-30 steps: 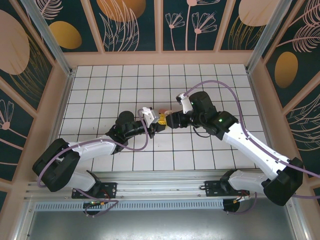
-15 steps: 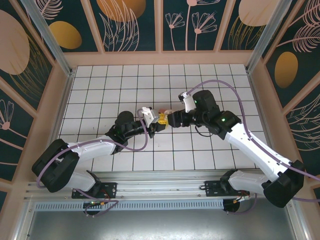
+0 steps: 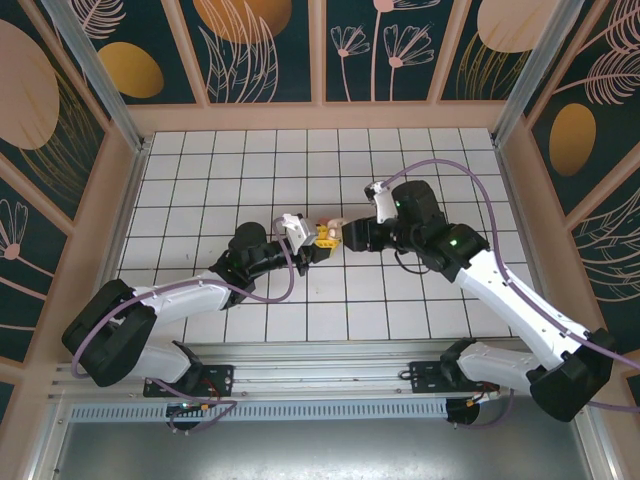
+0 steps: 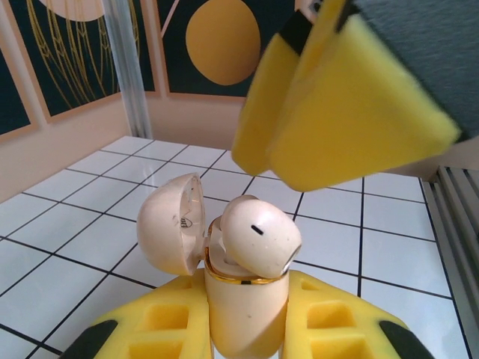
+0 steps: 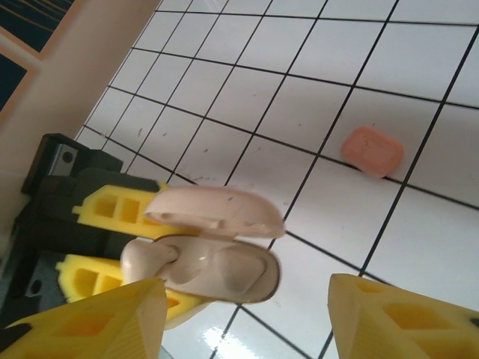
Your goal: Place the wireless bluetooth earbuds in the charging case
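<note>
Left jaws (image 4: 243,333) are clamped shut on the lower body of the case (image 4: 243,299), holding it upright, apparently clear of the bench (image 4: 90,262), with the lid (image 4: 171,224) swung open to one side. Right jaws (image 5: 247,321) stand open with nothing in them, hanging just above the case mouth. One earbud (image 4: 258,232) sits in the well at one end of the case and rides high above the rim, so it is probably not pushed home. The other well (image 5: 232,269) is bare. The case's long axis runs across the gap of the right jaws, so the right arm is the one placed to press down or fetch. Right wrist view gives the empty well and a small pink piece (image 5: 372,149) on the bench beyond the case, maybe the second earbud, can't tell. Left wrist view gives how high the seated earbud stands.
</note>
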